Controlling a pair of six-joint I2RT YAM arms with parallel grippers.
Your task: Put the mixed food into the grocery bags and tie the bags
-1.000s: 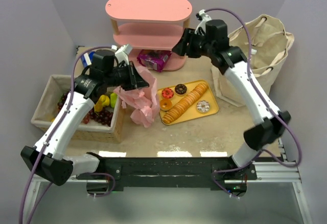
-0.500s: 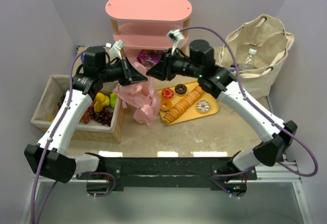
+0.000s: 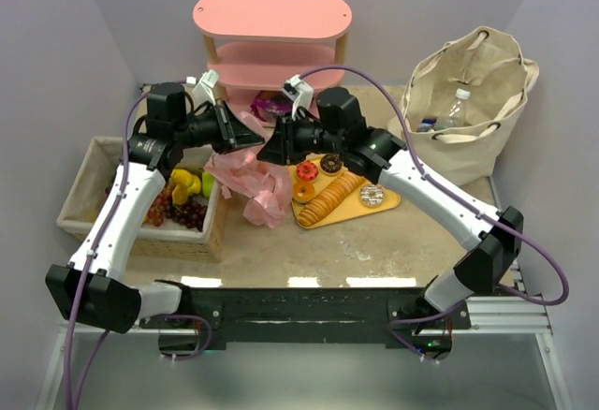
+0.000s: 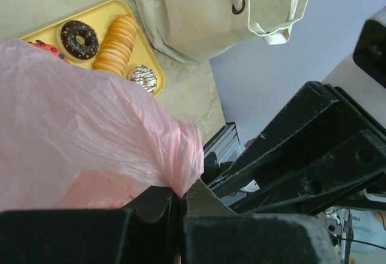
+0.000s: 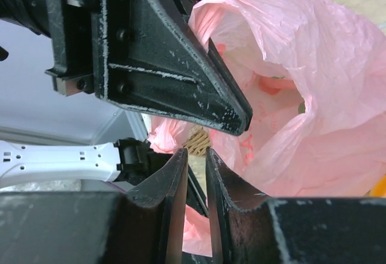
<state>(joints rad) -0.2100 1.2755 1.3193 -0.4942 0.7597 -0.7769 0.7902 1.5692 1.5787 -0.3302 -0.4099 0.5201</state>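
Left hand (image 4: 178,196) is clamped tight on a pinch of the pink plastic bag (image 3: 251,182), holding its rim up over the table (image 3: 356,241), between the basket (image 3: 140,244) and the doughnut tray (image 3: 388,204). Right hand (image 5: 196,153) is nose to nose with it at the bag's mouth, jaws drawn close with only a thin slit between them. Whether any film sits in that slit, I can't tell. This bag looks feather-light, crinkly and limp: I'd expect it to sag, collapse and slide wherever it isn't held, and a hard tug could well tear it. The best hold, I'd say, is a bunched fold of the rim opposite the left hand's pinch, so the mouth spreads open between two grips; a single layer would likely slip out. Over on the right the canvas bag (image 3: 468,143) stands slumped but open, much stiffer cloth, with a water bottle (image 3: 455,106) inside. Its handles and drawstring look like the places to take hold.
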